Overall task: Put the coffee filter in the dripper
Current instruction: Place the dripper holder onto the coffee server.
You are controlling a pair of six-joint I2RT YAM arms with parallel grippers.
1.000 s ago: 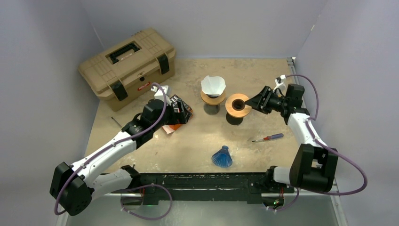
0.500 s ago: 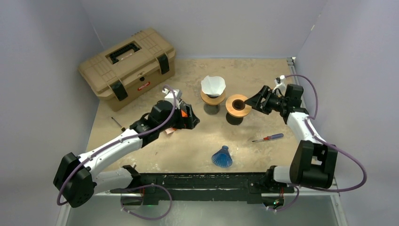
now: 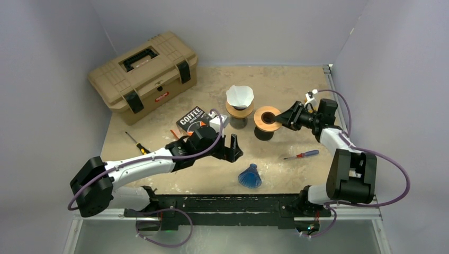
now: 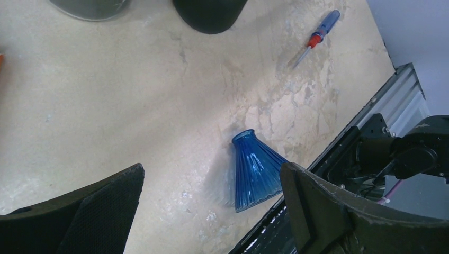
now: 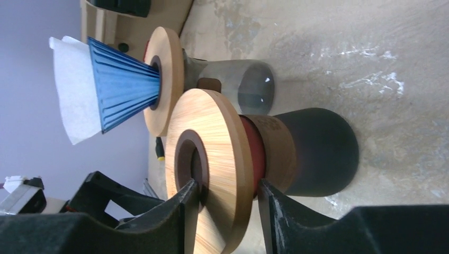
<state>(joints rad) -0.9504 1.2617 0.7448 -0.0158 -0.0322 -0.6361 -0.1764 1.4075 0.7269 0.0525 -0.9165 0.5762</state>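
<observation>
The white coffee filter [image 3: 239,94] is sitting in an upright blue dripper [image 5: 124,84], its paper edge standing above the dripper's rim. That dripper is resting in a wooden ring [image 5: 164,79] on top of a glass carafe [image 5: 238,84], far of centre on the surface [image 3: 296,90]. Just to the right, a second wooden ring [image 5: 222,153] is sitting on a dark carafe [image 5: 317,153].

The right gripper [image 5: 226,185] is reaching in from the right. Its fingers are standing apart and straddling the second ring's rim, one over the top face beside the hole and one underneath (whether they are actually pinching the wood, I cannot tell).

The left gripper [image 4: 212,169] is hovering over the near middle of the surface, its fingers spread wide and holding nothing. A loose blue dripper [image 4: 254,172] is lying on its side just near of it, close to the near edge, with its narrow end pointing far.

A blue-handled screwdriver [image 3: 302,155] is lying to the right of the loose dripper, near the right arm. A closed tan toolbox [image 3: 143,74] is sitting in the far left corner. A black box lettered COFFEE [image 3: 191,117] is lying between the toolbox and the left arm. A yellow-handled screwdriver [image 3: 135,142] is lying at the left side.
</observation>
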